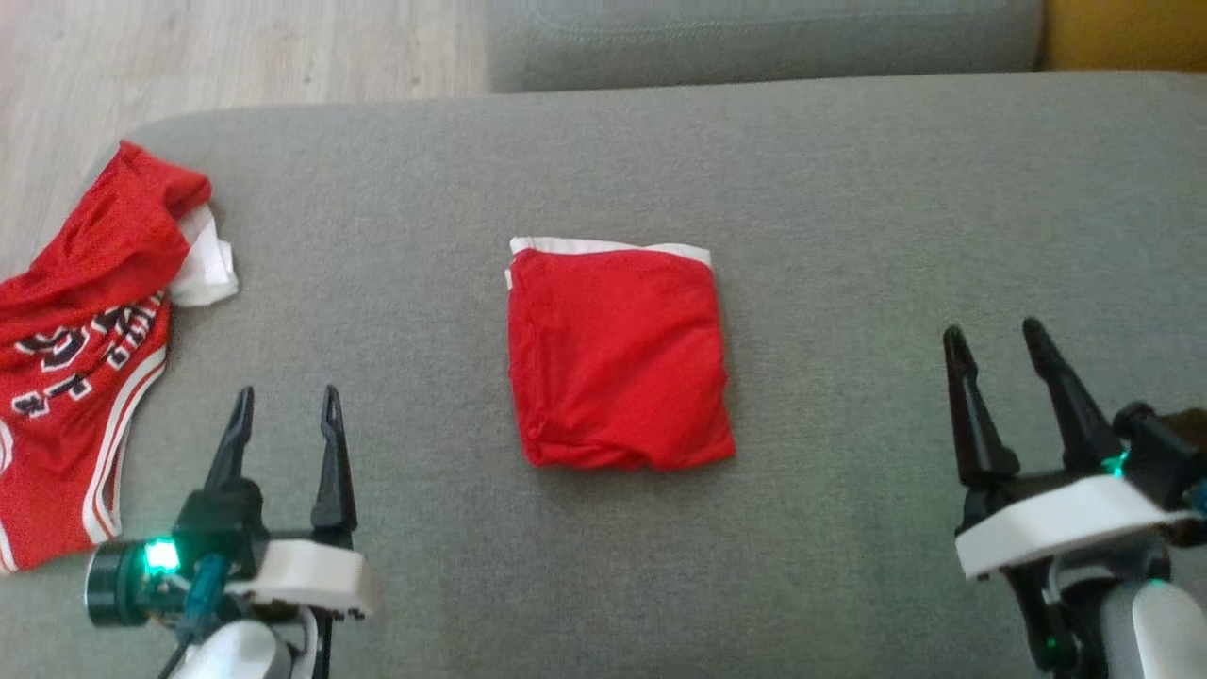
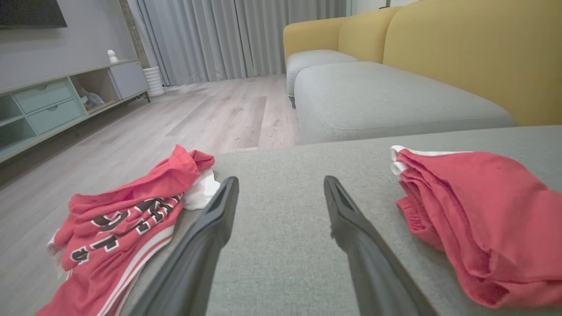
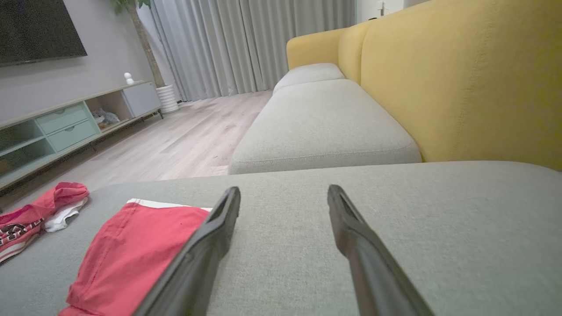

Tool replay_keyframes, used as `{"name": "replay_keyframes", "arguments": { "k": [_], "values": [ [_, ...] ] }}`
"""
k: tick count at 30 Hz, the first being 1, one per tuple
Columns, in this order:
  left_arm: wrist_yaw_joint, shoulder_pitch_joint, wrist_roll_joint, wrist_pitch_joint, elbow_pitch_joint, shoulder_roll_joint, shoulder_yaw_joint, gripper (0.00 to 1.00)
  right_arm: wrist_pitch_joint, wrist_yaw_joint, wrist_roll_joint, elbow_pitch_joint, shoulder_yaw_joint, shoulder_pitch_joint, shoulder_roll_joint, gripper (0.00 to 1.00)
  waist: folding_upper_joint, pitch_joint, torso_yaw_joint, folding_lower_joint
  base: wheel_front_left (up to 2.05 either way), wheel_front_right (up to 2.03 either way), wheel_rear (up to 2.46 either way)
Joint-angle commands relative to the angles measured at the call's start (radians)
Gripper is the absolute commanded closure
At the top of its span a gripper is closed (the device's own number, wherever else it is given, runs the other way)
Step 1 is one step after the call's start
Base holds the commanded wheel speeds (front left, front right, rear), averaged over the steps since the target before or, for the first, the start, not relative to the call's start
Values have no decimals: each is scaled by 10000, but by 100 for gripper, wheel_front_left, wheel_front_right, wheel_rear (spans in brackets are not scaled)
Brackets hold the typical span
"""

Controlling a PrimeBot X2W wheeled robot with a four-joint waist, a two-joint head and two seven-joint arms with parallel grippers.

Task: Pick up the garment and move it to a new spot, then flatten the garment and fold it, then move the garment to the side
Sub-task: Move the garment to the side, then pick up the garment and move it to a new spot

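A red garment [image 1: 618, 356] with a white band along its far edge lies folded into a neat square in the middle of the grey cushion [image 1: 849, 189]. The same garment [image 2: 478, 219] sits to the right of my left fingers, and in the right wrist view the garment [image 3: 131, 250] is to the left of my right fingers. My left gripper [image 1: 283, 401] is open at the lower left, apart from the garment, with nothing between its fingers. Open as well, my right gripper [image 1: 995, 339] stands at the lower right, holding nothing.
A second red garment [image 1: 75, 349] with dark lettering and white stripes lies crumpled at the cushion's left edge, partly hanging over. Another grey cushion [image 1: 754, 42] lies beyond, with wooden floor [image 1: 236, 47] to the far left and a yellow sofa back [image 3: 461, 79] on the right.
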Motion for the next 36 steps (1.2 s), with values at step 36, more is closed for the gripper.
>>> {"name": "replay_keyframes", "arguments": {
  "k": [36],
  "values": [
    [163, 333, -394, 366, -462, 441, 143, 0, 681, -17, -169, -763, 516, 604, 154, 0, 0, -775, -216, 1, 0, 0, 0]
  ]
}}
